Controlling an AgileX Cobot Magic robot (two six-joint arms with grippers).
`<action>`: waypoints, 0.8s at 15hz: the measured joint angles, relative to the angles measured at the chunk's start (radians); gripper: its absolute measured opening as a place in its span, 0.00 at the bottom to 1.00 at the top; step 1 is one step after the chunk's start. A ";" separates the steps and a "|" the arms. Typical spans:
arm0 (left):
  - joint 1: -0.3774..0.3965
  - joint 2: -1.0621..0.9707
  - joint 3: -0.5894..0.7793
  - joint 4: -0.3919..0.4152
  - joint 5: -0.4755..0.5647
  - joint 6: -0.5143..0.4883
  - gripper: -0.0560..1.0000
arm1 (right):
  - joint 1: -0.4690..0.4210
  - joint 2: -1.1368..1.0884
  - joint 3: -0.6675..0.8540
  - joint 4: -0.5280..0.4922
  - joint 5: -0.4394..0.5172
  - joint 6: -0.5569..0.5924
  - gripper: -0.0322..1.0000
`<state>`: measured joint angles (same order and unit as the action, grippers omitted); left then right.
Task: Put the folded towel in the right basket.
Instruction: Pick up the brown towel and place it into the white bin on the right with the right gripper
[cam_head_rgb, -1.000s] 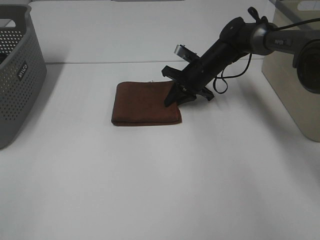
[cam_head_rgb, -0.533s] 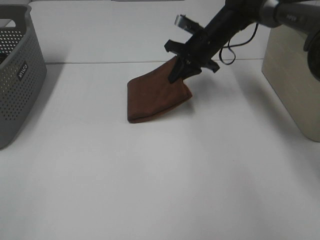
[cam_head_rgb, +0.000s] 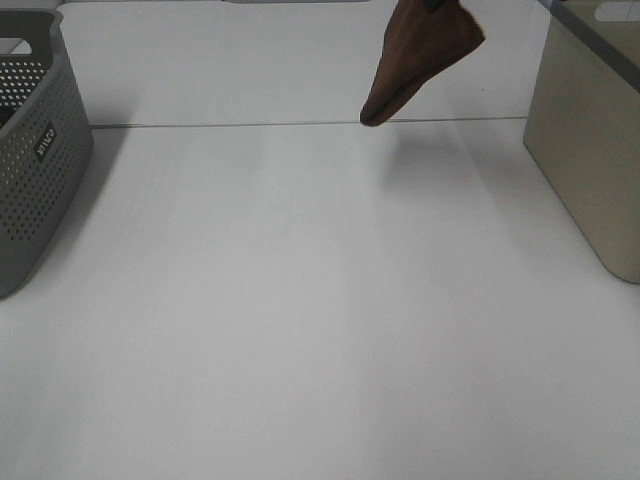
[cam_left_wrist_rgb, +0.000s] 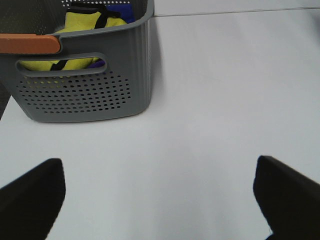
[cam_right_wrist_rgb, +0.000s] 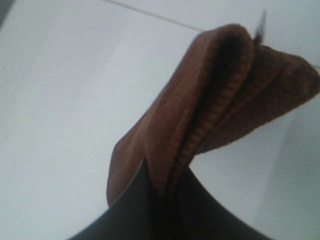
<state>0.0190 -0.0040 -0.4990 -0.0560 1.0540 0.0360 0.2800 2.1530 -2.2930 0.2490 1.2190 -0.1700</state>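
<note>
The folded brown towel (cam_head_rgb: 415, 55) hangs in the air at the top of the exterior high view, left of the beige right basket (cam_head_rgb: 590, 130). My right gripper is above the frame edge there and out of sight. In the right wrist view the towel (cam_right_wrist_rgb: 210, 115) takes up the middle and right of the frame, pinched between my right gripper's dark fingers (cam_right_wrist_rgb: 135, 210), so the right gripper (cam_right_wrist_rgb: 167, 197) is shut on it. My left gripper (cam_left_wrist_rgb: 160, 200) is open and empty, its fingertips (cam_left_wrist_rgb: 30, 192) low over the white table.
A grey perforated basket (cam_head_rgb: 35, 150) stands at the far left; the left wrist view shows its wall (cam_left_wrist_rgb: 90, 90) with yellow and blue items inside. The white table (cam_head_rgb: 300, 320) has a seam line across the back.
My right gripper has lifted the towel off the table, up and to the right toward the beige basket. The arm has left the exterior view.
</note>
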 joint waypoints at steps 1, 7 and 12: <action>0.000 0.000 0.000 0.000 0.000 0.000 0.97 | 0.000 -0.040 0.000 -0.051 0.001 0.007 0.09; 0.000 0.000 0.000 0.000 0.000 0.000 0.97 | -0.209 -0.203 0.000 -0.109 0.003 0.029 0.09; 0.000 0.000 0.000 0.000 0.000 0.000 0.97 | -0.424 -0.204 0.000 -0.115 0.003 0.049 0.09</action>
<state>0.0190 -0.0040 -0.4990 -0.0560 1.0540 0.0360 -0.1440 1.9490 -2.2930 0.1340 1.2220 -0.1210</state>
